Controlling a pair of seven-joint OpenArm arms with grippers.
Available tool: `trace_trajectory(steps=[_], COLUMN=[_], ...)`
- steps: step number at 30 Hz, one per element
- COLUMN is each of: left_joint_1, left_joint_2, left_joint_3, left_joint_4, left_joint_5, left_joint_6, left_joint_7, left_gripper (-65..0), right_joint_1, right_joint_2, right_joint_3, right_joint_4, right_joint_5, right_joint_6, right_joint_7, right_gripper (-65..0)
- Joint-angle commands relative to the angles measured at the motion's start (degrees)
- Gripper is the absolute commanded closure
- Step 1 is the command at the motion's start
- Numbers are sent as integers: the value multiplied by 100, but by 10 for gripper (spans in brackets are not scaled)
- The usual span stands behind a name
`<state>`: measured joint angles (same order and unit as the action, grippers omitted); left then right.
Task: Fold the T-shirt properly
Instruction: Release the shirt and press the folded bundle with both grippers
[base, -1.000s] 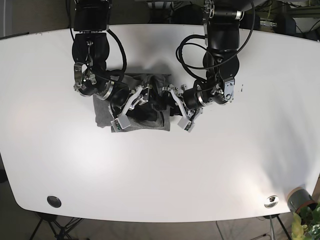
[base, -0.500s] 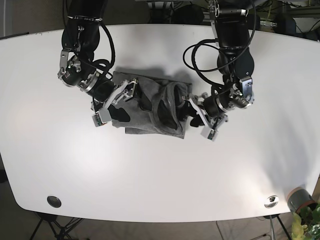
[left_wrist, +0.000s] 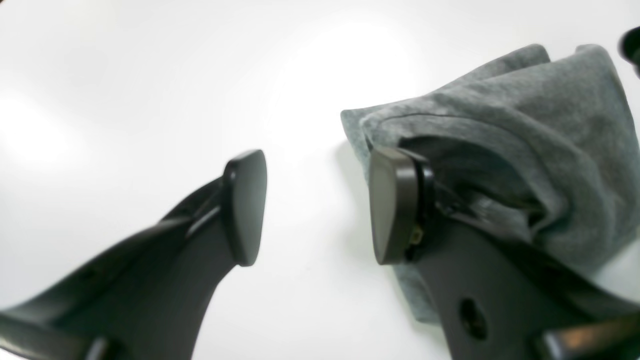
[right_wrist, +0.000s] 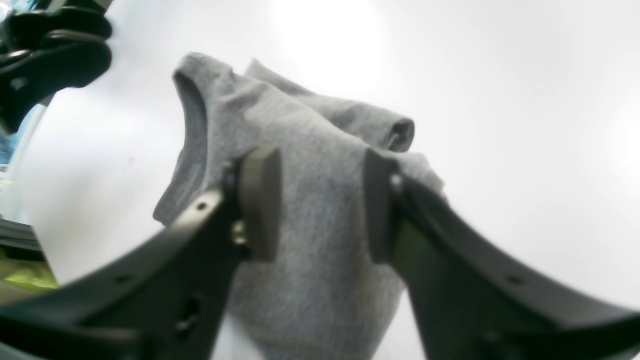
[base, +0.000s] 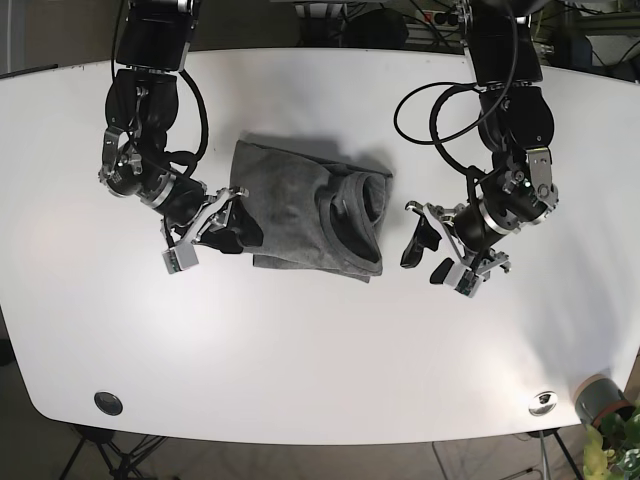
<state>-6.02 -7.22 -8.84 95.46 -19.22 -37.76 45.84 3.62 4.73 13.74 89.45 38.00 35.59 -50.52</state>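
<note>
1. In the left wrist view, the left hand (left_wrist: 317, 205) is nearest to the camera. Its two dark fingers stand apart and nothing is between them, only the white bench (left_wrist: 150, 75).
2. The right finger (left_wrist: 395, 205) of this hand is just beside the edge of the shirt (left_wrist: 525, 150); whether it touches the cloth, I cannot tell. The other finger is over bare bench.
3. In the right wrist view, the right hand (right_wrist: 320, 205) is also released, with its fingers spread. The grey cloth (right_wrist: 310, 210) shows in the gap between them. It lies behind the fingers, and I cannot tell if the pads touch it.
4. Farther in that view, the neck opening of the shirt is at the upper left, and a rolled fold is at the upper right of the bundle.
5. In the base view, the shirt (base: 300, 205) lies on the bench (base: 320, 340) between the two arms, a little toward the far edge. It is a loose folded bundle, roughly rectangular, with the collar turned toward that view's right side.
6. The right hand (base: 205, 235) is at the bundle's left edge in the base view, low over the cloth.
7. The left hand (base: 430, 255) is on that view's right, apart from the bundle, over bare bench.
8. At the near edge of the bench there is a dark round cap (base: 108, 403) on the left and a metal round fitting (base: 543, 401) on the right.
</note>
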Motion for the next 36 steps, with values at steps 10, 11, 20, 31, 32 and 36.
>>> trace_trajectory(steps=[10,11,20,31,32,36], left_joint_1=[308,325,369,-317,-404,-695], left_joint_2=[-12,-12,-205,-425,-416,-390], left_joint_3=[1812,1856,1574,1574,1574,1574], left_joint_4=[137,23,-847,-2482,-2588,-2755], left_joint_5=[-122,-122,-122,-122,-122,-122], left_joint_6=[0,0,0,0,0,0], left_joint_7=[-132,-132,-554,-984,-984,-984], left_gripper=[-311,-311,-311,-311,-311,-311], right_joint_1=[750,750,750,750,750,733], right_joint_2=[-126,-152,-135,50,67,120], right_joint_3=[20,20,20,11,2,-103], right_joint_4=[-1371,-1530,-2092,-2092,-2092,-2075], right_joint_5=[-1387,-1536,-1791,-1791,-1791,-1791], right_joint_6=[76,85,93,93,93,102], right_joint_7=[723,890,1426,1443,1443,1452], right_gripper=[-171,-171,-173,-173,-173,-173])
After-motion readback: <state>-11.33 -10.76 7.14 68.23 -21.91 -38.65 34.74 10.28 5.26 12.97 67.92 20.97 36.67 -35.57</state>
